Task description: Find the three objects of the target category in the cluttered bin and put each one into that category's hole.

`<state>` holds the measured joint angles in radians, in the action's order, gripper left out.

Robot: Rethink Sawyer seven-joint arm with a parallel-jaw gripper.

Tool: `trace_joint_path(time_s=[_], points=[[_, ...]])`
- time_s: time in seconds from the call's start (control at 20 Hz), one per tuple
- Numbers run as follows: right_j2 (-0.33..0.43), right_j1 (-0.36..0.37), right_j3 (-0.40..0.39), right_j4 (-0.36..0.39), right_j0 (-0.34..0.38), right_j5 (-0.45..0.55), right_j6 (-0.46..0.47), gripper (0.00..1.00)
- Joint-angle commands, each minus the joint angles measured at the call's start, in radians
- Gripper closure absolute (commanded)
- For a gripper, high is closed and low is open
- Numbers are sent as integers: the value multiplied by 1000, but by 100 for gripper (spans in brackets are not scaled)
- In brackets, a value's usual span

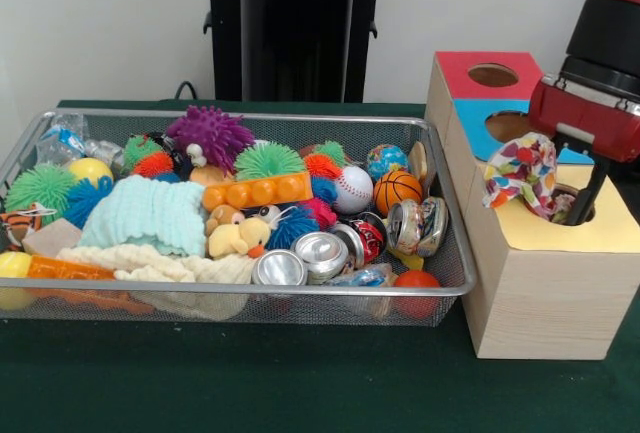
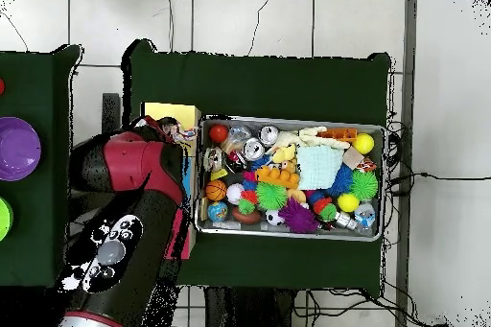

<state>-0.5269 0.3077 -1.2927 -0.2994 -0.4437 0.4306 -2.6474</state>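
My gripper (image 1: 562,208) hangs over the yellow-topped wooden box (image 1: 540,298) at the right, shut on a wrinkly whitish bundle (image 1: 520,171) with red, blue, yellow and green patches. The bundle hangs at the left rim of the round dark hole (image 1: 578,205). One black finger (image 1: 590,191) reaches down into the hole. The other finger is hidden behind the bundle. The silver wire-mesh bin (image 1: 300,116) stands to the left, full of toys. I see no other such bundle in it. In the overhead view the arm (image 2: 134,198) covers most of the boxes, and the bundle (image 2: 175,131) peeks out beside it.
The blue-topped (image 1: 478,128) and red-topped (image 1: 455,68) holes lie behind the yellow one. The bin holds spiky rubber balls (image 1: 210,133), silver cans (image 1: 320,251), a baseball (image 1: 352,189), a basketball (image 1: 397,191) and a mint cloth (image 1: 148,213). The robot's black pedestal (image 1: 295,33) stands behind.
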Motion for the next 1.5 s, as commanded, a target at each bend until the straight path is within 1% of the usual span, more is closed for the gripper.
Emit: trace_joint_path(time_s=[0.05,0.25,0.55,1.25,1.5], points=[[100,91,-101,20,22,31,-53,0],[104,111,-129,24,17,28,-53,0],[117,130,-142,30,30,30,-39,0],[130,117,-131,35,45,11,-39,0],[135,123,-139,40,47,5,-34,0]])
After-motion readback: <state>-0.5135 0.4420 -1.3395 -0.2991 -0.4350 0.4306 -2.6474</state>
